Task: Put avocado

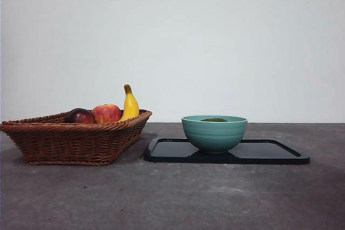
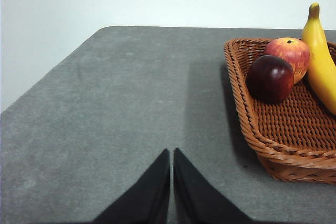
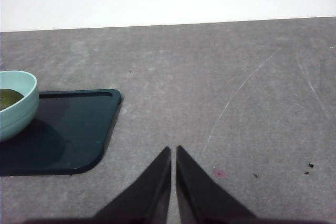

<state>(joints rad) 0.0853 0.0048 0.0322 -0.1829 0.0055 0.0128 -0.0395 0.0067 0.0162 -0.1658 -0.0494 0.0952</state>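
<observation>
Avocado (image 1: 214, 119) is sitting inside the teal bowl (image 1: 214, 133) in the front view, only a dark green sliver showing over the rim, so its long axis is hard to call, though the sliver is reading wide and flat. The bowl is standing on the black tray (image 1: 269, 153), right of the wicker basket (image 1: 75, 141), which is holding a dark red fruit (image 1: 80, 116), a red apple (image 1: 107, 113) and a banana (image 1: 129, 104). No arm is showing in this view; both are waiting out of frame. Left wrist view: the left gripper (image 2: 171, 153) is hovering over bare table with its jaws pressed together, gripping nothing; the basket (image 2: 252, 129) is lying off to one side with the dark red fruit (image 2: 270, 78), apple (image 2: 290, 53) and banana (image 2: 320, 61) in it, and no bowl or avocado is appearing here. Right wrist view: the right gripper (image 3: 173, 153) is also hanging with jaws closed tight and empty; the tray (image 3: 68, 129) and bowl (image 3: 18, 103) are sitting near, off toward the robot's left of the jaws, with a patch of avocado (image 3: 8, 98) showing inside the bowl. Judging from this, the right arm is looking nearer the avocado, which is lying across and ahead of its jaws, apart from them; any reach would be needing the jaws spread first and a descent over the bowl rim.
</observation>
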